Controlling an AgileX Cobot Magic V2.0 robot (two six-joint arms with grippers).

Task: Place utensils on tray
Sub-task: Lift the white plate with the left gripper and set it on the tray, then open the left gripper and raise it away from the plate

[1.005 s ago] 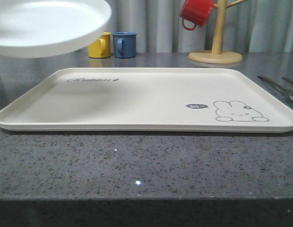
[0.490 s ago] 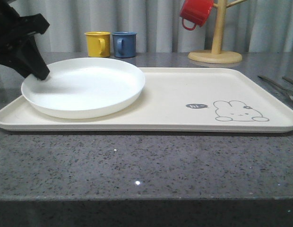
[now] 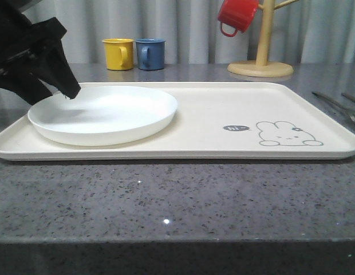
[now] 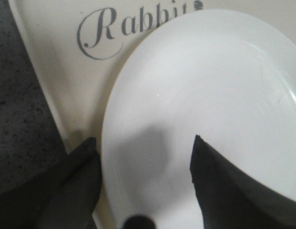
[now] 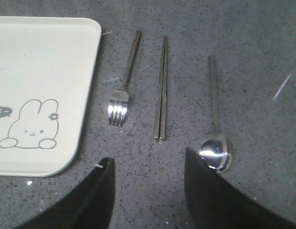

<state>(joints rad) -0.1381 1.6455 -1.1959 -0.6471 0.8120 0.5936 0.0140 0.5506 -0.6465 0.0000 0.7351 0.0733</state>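
Note:
The cream tray (image 3: 223, 109) lies across the grey counter, rabbit drawing at its right end. A white plate (image 3: 109, 112) rests on its left half. My left gripper (image 3: 57, 91) hovers open over the plate's left rim. In the left wrist view the plate (image 4: 210, 86) partly covers the "Rabbit" script on the tray (image 4: 57, 71), and the left gripper (image 4: 144, 139) has one finger outside the rim and one over the plate. The fork (image 5: 120, 95), chopsticks (image 5: 161, 90) and spoon (image 5: 215, 143) lie side by side on the counter beside the tray (image 5: 43, 62). My right gripper (image 5: 148, 156) is open above them, holding nothing.
A yellow mug (image 3: 118, 54) and a blue mug (image 3: 150, 54) stand behind the tray. A red mug (image 3: 237, 16) hangs on a wooden mug tree (image 3: 262, 57) at the back right. Utensil handles (image 3: 338, 104) show at the right edge.
The white plate came down from the upper left onto the tray's left half and now lies flat. The left gripper has shifted slightly to the right.

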